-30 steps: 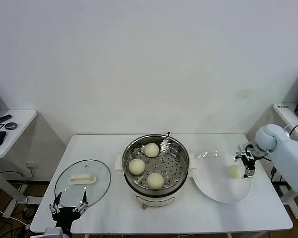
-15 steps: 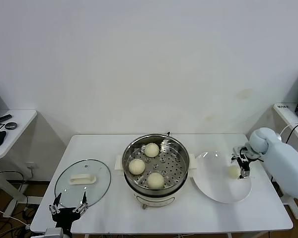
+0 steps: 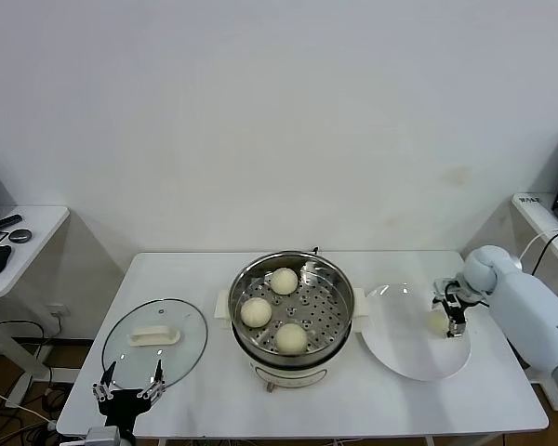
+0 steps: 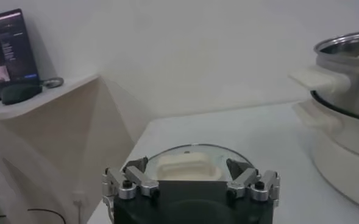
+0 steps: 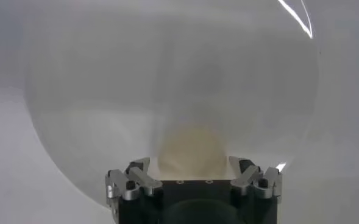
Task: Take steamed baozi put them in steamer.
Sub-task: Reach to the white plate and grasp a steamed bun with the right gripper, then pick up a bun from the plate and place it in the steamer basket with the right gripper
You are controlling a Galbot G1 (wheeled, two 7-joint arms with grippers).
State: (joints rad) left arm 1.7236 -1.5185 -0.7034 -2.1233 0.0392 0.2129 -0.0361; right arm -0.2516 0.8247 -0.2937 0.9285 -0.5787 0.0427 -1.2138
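Steamer point(image 3: 291, 321) stands at the centre of the white table point(image 3: 205, 269); three steamed baozi point(image 3: 256, 312) lie on its perforated tray. The fourth bun point(image 3: 437, 321) rests on the white plate point(image 3: 405, 358) just to the steamer's right. Right gripper point(image 3: 450, 310) hangs directly over that bun, jaws spread wide with a finger on either side; the right wrist view shows the bun point(image 5: 191, 152) between the open fingers point(image 5: 127, 179), with no firm contact discernible. Left gripper point(image 3: 127, 388) is parked at the table's near left edge, jaws likewise wide, holding nothing, just short of the glass lid point(image 3: 155, 336) lying flat. No brand, label or legible writing appears on any item.
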